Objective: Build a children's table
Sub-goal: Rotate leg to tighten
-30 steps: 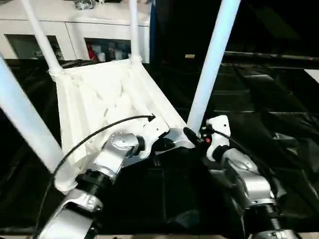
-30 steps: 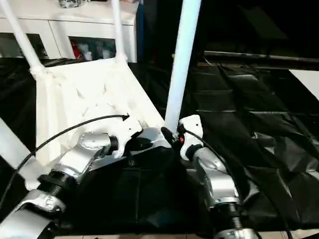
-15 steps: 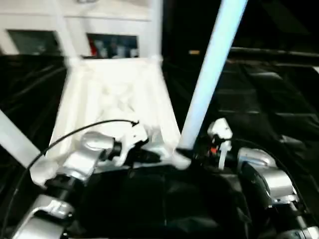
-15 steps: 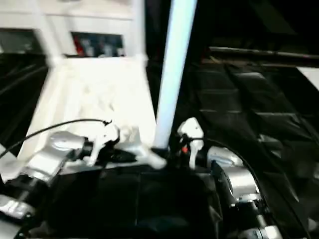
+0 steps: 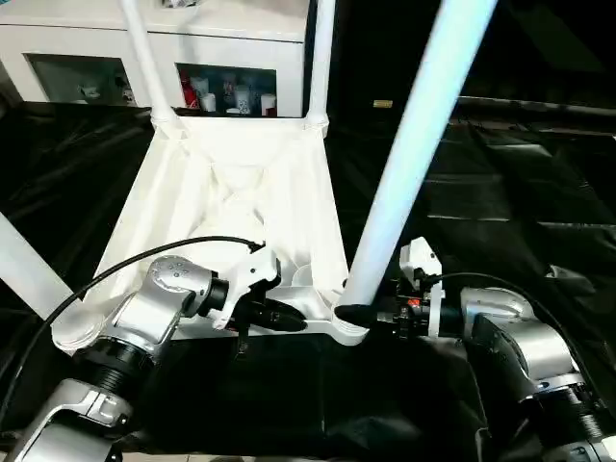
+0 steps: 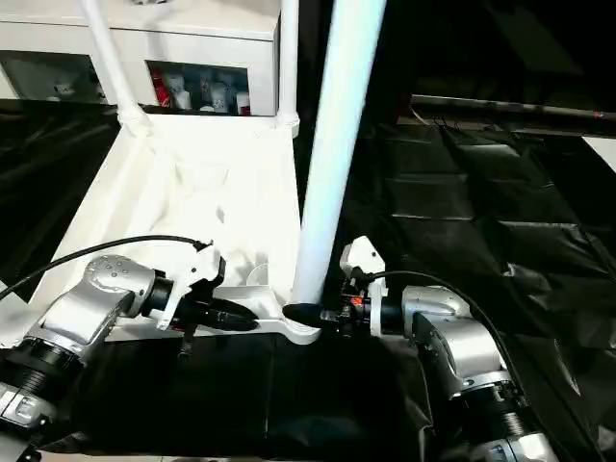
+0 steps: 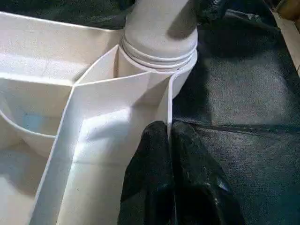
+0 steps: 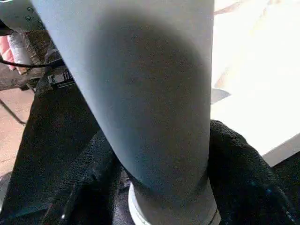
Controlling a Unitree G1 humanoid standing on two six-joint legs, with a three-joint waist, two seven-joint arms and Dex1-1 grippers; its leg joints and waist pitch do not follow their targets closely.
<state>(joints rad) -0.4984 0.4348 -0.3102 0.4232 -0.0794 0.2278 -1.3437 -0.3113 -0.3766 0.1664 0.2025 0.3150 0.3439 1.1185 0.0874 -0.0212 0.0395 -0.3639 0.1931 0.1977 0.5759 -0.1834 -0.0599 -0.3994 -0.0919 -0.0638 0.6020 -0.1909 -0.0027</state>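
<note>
The children's table lies upside down on the black cover, its white ribbed top point(image 5: 241, 192) facing up and its legs pointing up. Two legs point(image 5: 320, 58) stand at the far corners and one point(image 5: 24, 265) at the near left. The near-right leg point(image 5: 414, 144) sits in its corner socket point(image 7: 159, 56). My left gripper point(image 7: 169, 154) is shut on the top's thin rim just beside that socket. My right gripper point(image 5: 358, 310) is closed around the base of the near-right leg, one black finger point(image 8: 239, 183) on each side of the tube.
A white cabinet point(image 5: 231, 29) with small items on its shelves stands behind the table. The crinkled black cover point(image 5: 520, 212) stretches to the right. A black cable point(image 5: 125, 269) loops over my left forearm.
The whole picture has shifted, so the camera has moved. Both grippers stay at the near-right corner. My right wrist now reaches the leg base more from the side.
</note>
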